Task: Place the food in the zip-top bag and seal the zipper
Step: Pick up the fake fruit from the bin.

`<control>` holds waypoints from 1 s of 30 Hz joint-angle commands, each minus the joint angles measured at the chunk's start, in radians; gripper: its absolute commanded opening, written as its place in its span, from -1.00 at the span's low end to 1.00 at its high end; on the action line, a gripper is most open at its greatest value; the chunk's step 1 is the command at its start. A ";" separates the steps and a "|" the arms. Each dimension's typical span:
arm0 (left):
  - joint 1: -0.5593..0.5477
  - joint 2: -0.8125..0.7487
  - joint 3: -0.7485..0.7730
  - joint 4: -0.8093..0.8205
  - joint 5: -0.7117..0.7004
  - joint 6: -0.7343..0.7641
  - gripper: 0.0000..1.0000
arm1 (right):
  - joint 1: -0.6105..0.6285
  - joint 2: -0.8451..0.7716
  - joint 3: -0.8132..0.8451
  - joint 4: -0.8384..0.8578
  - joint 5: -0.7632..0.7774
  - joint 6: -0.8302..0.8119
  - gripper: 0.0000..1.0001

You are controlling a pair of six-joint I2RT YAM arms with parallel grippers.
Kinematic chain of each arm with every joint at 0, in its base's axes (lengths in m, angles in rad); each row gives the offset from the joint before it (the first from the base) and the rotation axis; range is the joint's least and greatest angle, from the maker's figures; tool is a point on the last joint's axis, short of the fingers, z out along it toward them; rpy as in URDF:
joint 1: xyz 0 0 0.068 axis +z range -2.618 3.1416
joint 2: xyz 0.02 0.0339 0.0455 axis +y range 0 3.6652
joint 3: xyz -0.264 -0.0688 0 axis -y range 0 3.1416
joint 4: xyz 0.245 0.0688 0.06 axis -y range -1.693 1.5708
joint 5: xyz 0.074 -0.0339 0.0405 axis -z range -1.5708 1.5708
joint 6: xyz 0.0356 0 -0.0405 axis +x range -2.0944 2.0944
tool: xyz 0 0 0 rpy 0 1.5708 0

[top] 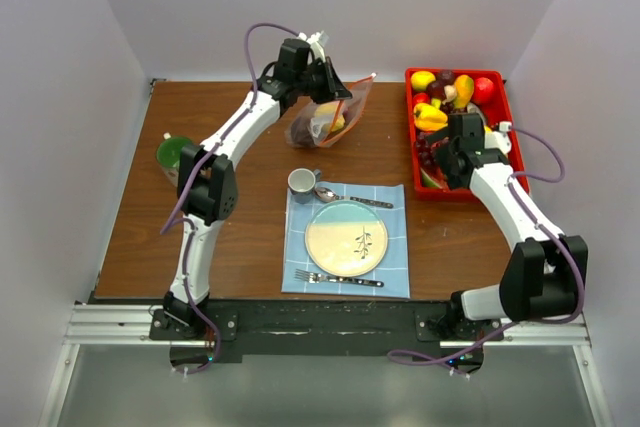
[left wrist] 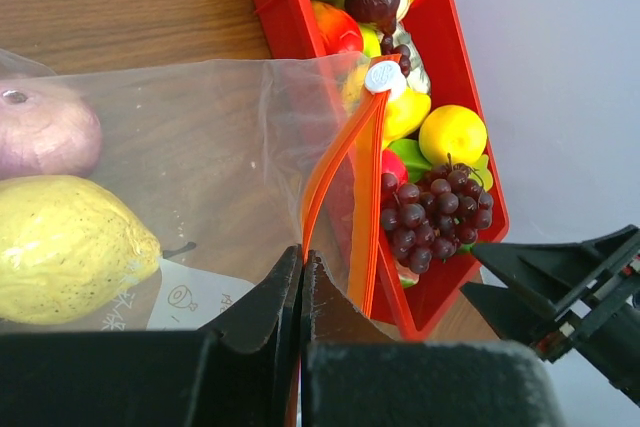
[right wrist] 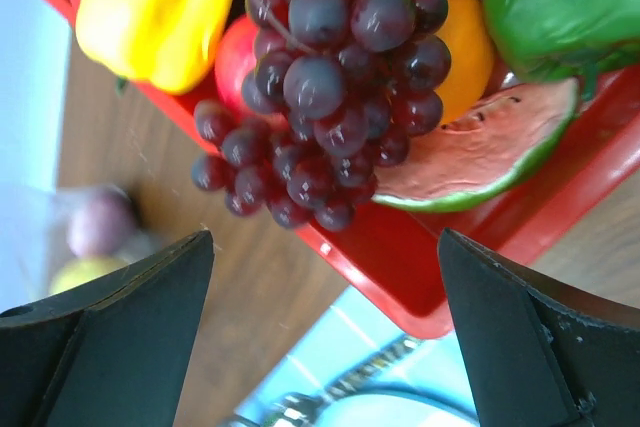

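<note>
The zip-top bag (top: 335, 119) is located at the far centre of the table (top: 130, 237), left of the red tray (top: 411, 147), and is held up by its top edge. The left gripper (left wrist: 300, 259) is pressed together, pinching the bag at its mouth edge, where the orange zipper (left wrist: 335, 162) runs up to a white slider (left wrist: 383, 77). Two pieces of food are seen inside the bag: a yellow fruit (left wrist: 60, 247) and a purple onion (left wrist: 40, 127). The right gripper (right wrist: 325, 242) is spread wide over the near end of the tray. The bunch of purple grapes (right wrist: 320, 87) is framed between its fingers, apart from both. A yellow pepper (right wrist: 150, 17) and a watermelon slice (right wrist: 480, 152) lie beside the grapes.
</note>
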 commanded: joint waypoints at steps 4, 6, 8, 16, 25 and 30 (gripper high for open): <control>0.004 -0.047 -0.001 0.043 0.025 -0.012 -1.00 | -0.004 0.096 0.029 0.050 0.098 0.257 0.97; 0.004 -0.046 0.002 0.039 0.022 -0.012 -1.00 | -0.006 0.130 0.047 0.035 0.101 0.284 0.97; 0.004 -0.046 0.005 0.036 0.022 -0.012 -1.00 | -0.006 0.144 0.052 0.035 0.116 0.303 0.96; 0.004 -0.043 0.008 0.024 0.017 -0.008 -1.00 | -0.006 0.237 0.098 0.053 0.139 0.340 0.79; 0.005 -0.047 0.008 0.012 0.008 -0.001 -1.00 | -0.004 0.263 0.125 0.036 0.154 0.317 -0.09; 0.007 -0.050 0.006 0.006 0.000 0.001 -1.00 | -0.006 0.191 0.119 0.036 0.177 0.255 -0.62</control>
